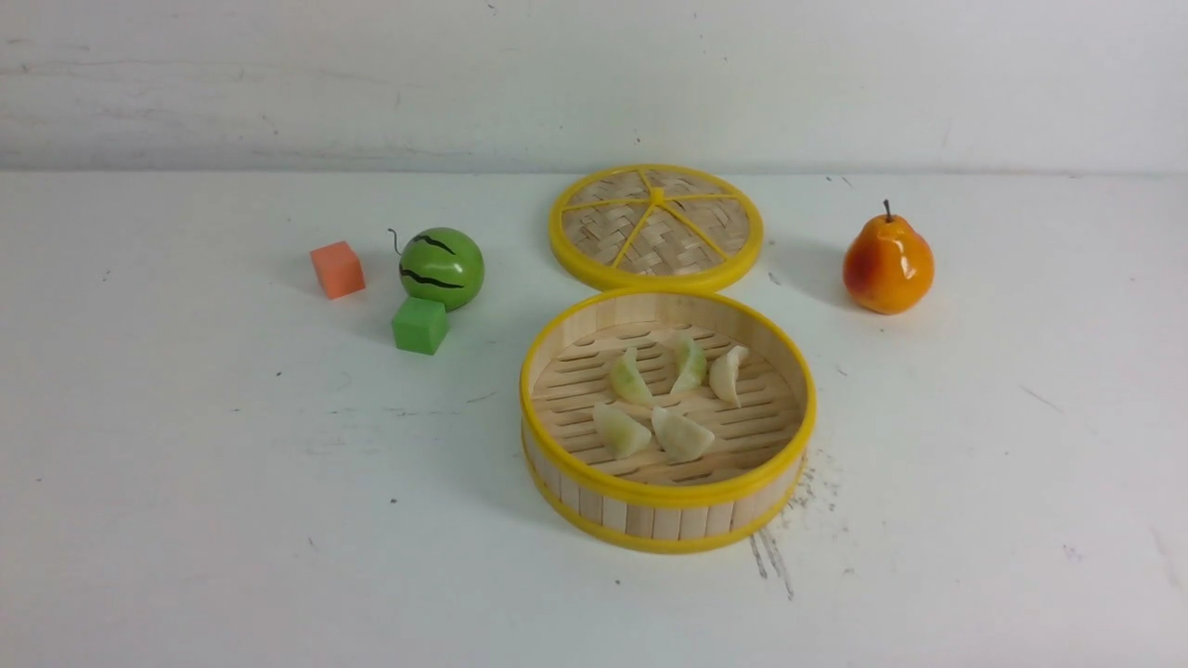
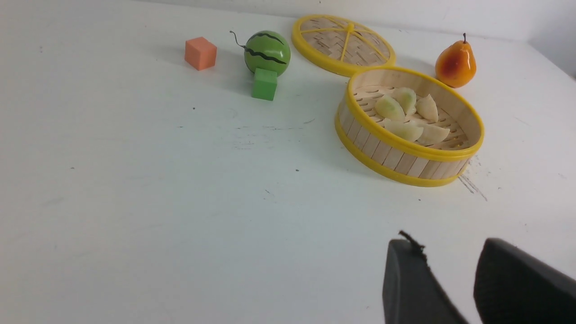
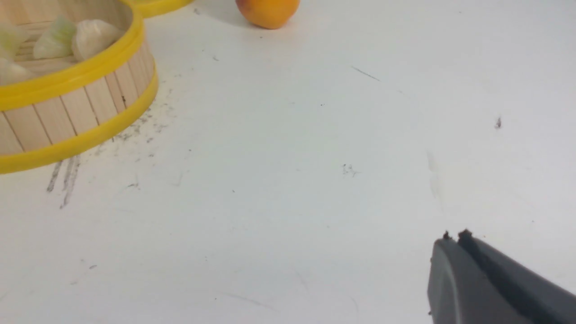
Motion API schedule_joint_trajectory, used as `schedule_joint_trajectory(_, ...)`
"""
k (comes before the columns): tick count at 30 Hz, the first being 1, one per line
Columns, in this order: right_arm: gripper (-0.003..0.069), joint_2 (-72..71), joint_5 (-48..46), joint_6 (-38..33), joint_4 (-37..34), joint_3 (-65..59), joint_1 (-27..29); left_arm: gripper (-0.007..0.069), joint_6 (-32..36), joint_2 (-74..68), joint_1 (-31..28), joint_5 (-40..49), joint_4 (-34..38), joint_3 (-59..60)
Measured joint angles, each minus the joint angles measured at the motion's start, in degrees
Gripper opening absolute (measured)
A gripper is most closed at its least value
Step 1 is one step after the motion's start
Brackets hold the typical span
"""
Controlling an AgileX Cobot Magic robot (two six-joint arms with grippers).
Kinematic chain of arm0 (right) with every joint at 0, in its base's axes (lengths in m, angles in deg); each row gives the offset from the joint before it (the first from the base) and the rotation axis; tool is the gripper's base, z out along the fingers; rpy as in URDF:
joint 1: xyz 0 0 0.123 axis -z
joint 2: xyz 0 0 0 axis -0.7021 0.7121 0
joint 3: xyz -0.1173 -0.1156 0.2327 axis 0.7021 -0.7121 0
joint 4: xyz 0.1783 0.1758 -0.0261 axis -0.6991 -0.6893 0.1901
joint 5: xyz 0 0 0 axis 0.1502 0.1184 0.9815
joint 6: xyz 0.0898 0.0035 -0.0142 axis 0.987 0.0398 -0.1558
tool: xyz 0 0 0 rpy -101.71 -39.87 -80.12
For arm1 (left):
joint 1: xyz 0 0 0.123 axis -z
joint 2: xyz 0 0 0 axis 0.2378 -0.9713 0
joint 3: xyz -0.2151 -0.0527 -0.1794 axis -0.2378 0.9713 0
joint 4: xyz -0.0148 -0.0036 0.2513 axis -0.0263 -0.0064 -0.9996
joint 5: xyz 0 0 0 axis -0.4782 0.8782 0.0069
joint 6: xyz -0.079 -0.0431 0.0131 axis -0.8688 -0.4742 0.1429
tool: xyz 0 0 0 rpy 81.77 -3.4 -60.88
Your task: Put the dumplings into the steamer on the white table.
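My front view shows neither of my grippers; only the wrist views do; my left gripper (image 2: 447, 252) hangs over bare white table (image 1: 232, 520) on the near side of the steamer (image 1: 668, 501), its two dark fingers apart with nothing between them; my right gripper (image 3: 454, 236) has its fingers pressed together on nothing, well apart from the steamer over open table.

The front view takes in the whole layout at once; my right wrist view catches only a slice of the steamer wall, a few dumplings and the bottom of the pear (image 1: 887, 264); my left wrist view shows every object, seen from low and to the steamer's left.

Counted: five dumplings (image 1: 664, 404), all lying on the slatted floor inside the steamer, three in a row toward the far wall and two nearer the front wall; one steamer; one woven lid (image 1: 656, 227) flat on the table just behind the steamer, its rim close to or touching the steamer's rim; one toy watermelon (image 1: 442, 267), one green cube (image 1: 419, 325) just in front of it, one orange cube (image 1: 337, 269) beside it, all left of the steamer; one pear to the steamer's far right.

The table before the steamer and out to both sides lies open, marked only by dark scuffs (image 1: 775, 557) at the steamer's front right; the back edge meets the wall behind the lid.
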Motion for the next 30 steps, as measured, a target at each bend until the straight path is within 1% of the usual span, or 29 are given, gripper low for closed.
schedule_joint_trajectory(30, -0.0013, -0.02, -0.36, 0.0, -0.05, 0.06, -0.63, 0.0237, 0.0, 0.0, 0.0, 0.0, 0.0, 0.0)
